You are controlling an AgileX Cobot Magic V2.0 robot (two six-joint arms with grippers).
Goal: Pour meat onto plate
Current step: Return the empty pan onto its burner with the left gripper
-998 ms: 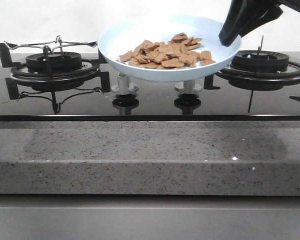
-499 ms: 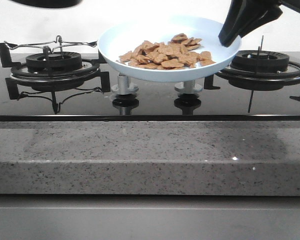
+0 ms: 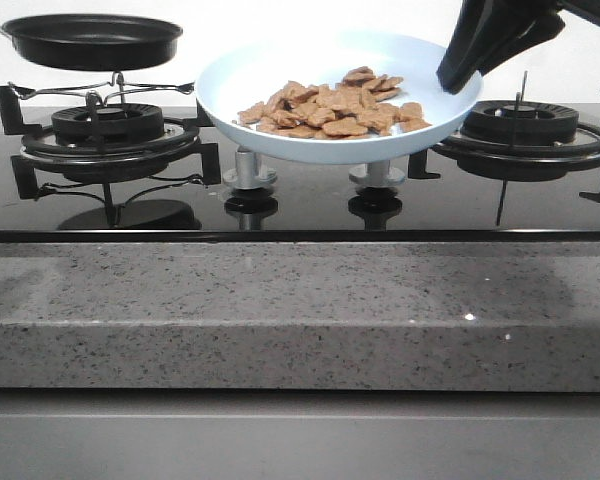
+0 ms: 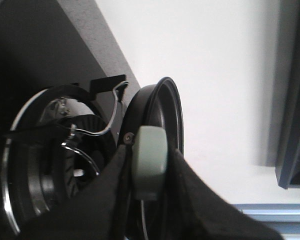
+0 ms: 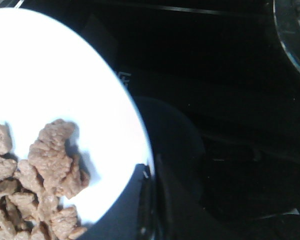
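So the meat [image 3: 330,108] is sitting in a loose heap on the pale-blue plate [image 3: 280,70], mostly toward the middle. The plate isn't on the counter at all, it's held up in the air over the middle of the stove [image 3: 300,195], above the two knobs [image 3: 250,170]. The right gripper [image 3: 460,72] has it by the right edge, and from the right wrist view you can see its dark fingers [image 5: 140,200] pinching the rim, one over the lip and one under. It looks tilted toward the front camera.

Over on the left, the black pan [image 3: 92,40] hangs just above the left burner [image 3: 110,125], roughly flat and apart from the grate. I can't see anything in it from the front, but the rim hides the inside. The left gripper [image 4: 147,172] is out of the front shot, but its wrist view shows the fingers clamped either side of the pan's pale green handle [image 4: 149,160].

My read is the pouring's basically done, since the meat's on the plate and the pan is well away from it. Pan over the burner makes sense as the spot to set it down. Plate probably needs a landing spot too, and tilting it further on the way is the only real risk.
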